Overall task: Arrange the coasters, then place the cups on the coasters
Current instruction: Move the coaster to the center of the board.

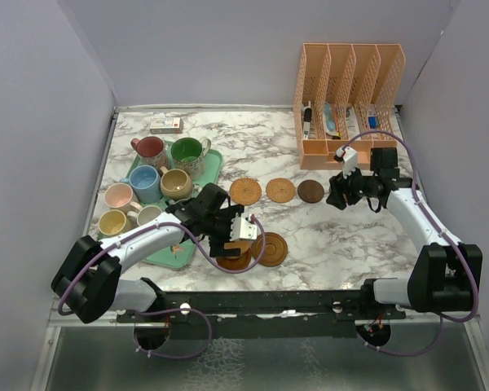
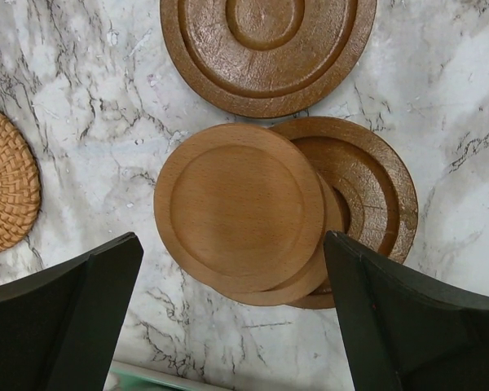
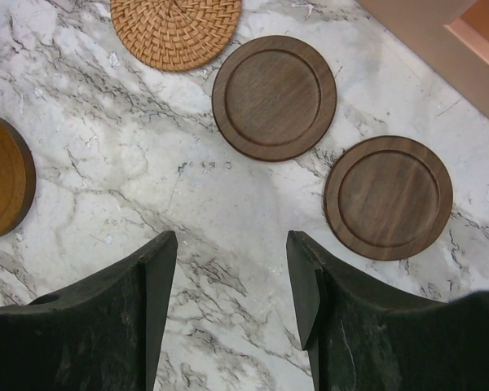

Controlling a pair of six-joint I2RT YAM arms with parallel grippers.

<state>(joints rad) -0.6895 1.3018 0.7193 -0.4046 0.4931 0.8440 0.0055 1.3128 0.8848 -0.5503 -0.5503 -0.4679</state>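
Key relation: the small stack of round wooden coasters (image 2: 281,216) lies flat on the marble-pattern tabletop (image 2: 81,98) straight ahead of the left gripper (image 2: 232,244). It sits roughly centred btw the two black fingers, a bit nearer the right-hand one. Top piece is a smooth pale-wood disc (image 2: 236,208), w/ a dark brown ringed disc (image 2: 379,191) poking out from under on that same side. Discs are round, so no long axis to line up; catching only the top rim prob. matters more than approach angle. Left jaws are spread wide, nothing in them. Right gripper (image 3: 230,240) hangs well apart at the far-right end of the laid-out row, fingers parted w/ only bare marble btw them, holding nothing. Two dark walnut-brown round coasters (image 3: 274,98) lie ahead of it, apart from each other. So the left arm is clearly nearer the stack. Handled ceramic cups (image 1: 144,181) sit on and beside the mint-green tray (image 1: 214,163) at left, none on a coaster yet.
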